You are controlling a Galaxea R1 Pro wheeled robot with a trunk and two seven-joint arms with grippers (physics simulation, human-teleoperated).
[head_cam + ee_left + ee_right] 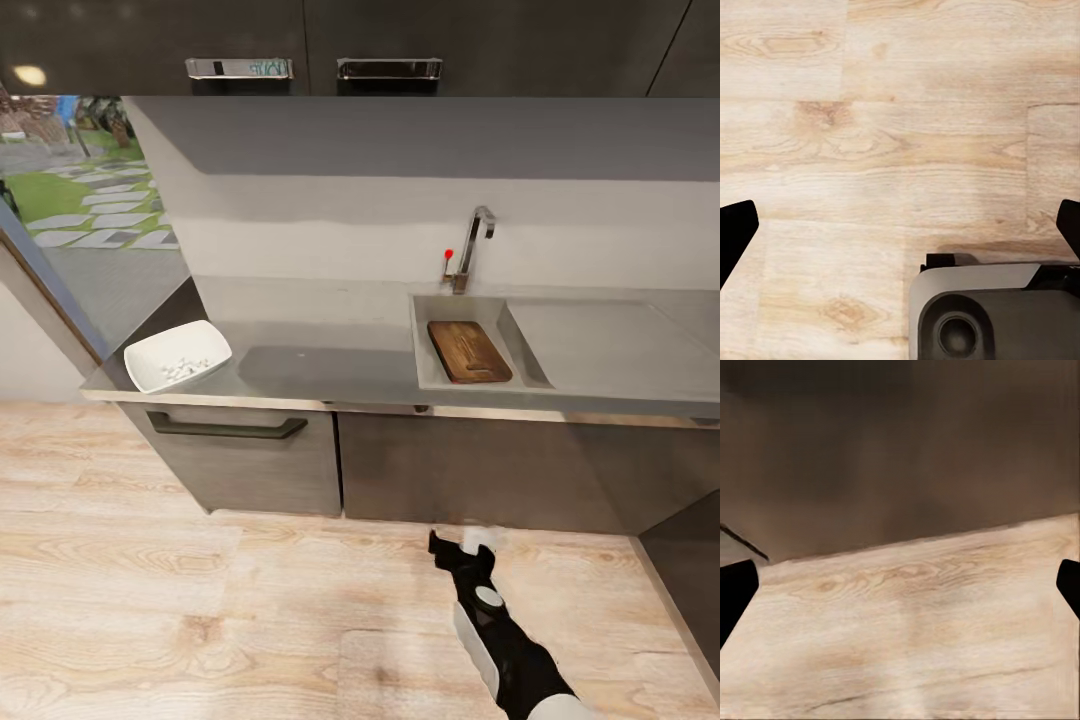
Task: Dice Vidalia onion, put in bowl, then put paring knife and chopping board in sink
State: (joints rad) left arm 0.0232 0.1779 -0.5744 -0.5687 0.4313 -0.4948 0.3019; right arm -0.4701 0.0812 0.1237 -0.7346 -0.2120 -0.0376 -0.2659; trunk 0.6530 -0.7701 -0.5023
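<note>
Chopping board [469, 351] inside sink [432, 378], bowl [177, 355] at countertop [320, 365] corner

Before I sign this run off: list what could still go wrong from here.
1. The chopping board lies in the sink, but I cannot spot the paring knife there; it may be hidden or missing.
2. The bowl with the diced onion sits near the countertop corner; a bump could tip it off.
</note>
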